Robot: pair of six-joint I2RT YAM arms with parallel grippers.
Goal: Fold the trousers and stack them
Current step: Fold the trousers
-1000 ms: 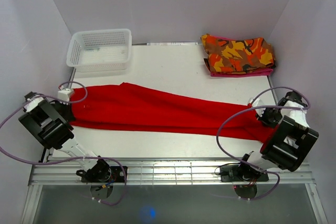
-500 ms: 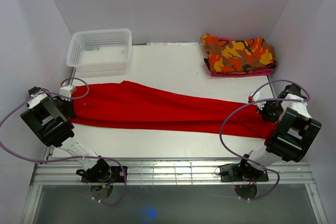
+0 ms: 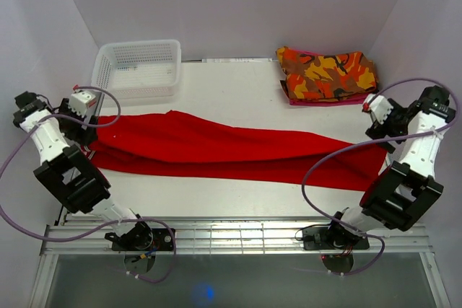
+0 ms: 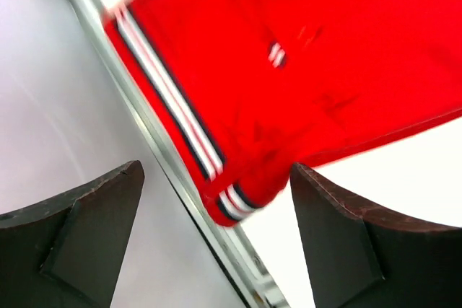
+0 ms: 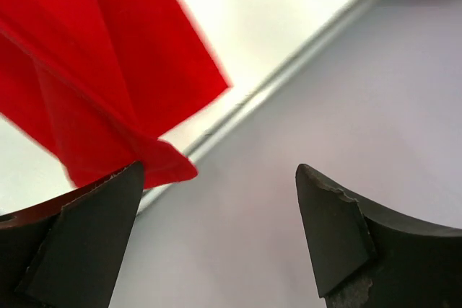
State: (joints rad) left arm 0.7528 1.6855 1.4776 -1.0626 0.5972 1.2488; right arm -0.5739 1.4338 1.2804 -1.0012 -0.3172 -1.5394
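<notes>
- The left gripper [image 3: 86,133] was pressed low on the waist end of the trousers [image 3: 216,151] a second ago. It has now lifted off and pulled back toward the left wall.
- Its jaws stand wide apart in the left wrist view [image 4: 216,250], with nothing between the fingers [image 4: 79,243].
- The left arm rises steeply from its base, and the wrist bends inward over the table edge.
- Just below this gripper lies the trousers' waistband [image 4: 180,120], striped white and dark. It rests on the table [image 3: 238,99] at its left rail, free of the fingers.
- Beyond the left gripper, farther from the bases, stands a white mesh basket [image 3: 137,68].
- The trousers run flat from under the left gripper to under the right one. They are slightly more rumpled along the near edge than before.
- Beyond the right gripper lies a folded camouflage garment [image 3: 328,73], well apart from the trousers.
- The right gripper [image 3: 380,133] sat clamped on the leg end a second ago. It has now risen and swung back toward the right wall.
- Its jaws are spread wide in the right wrist view [image 5: 216,243] and hold nothing.
- The red leg end [image 5: 86,70] lies below and to one side of them, by the table's rail.
- The right arm stands tall, its wrist turned inward.
</notes>
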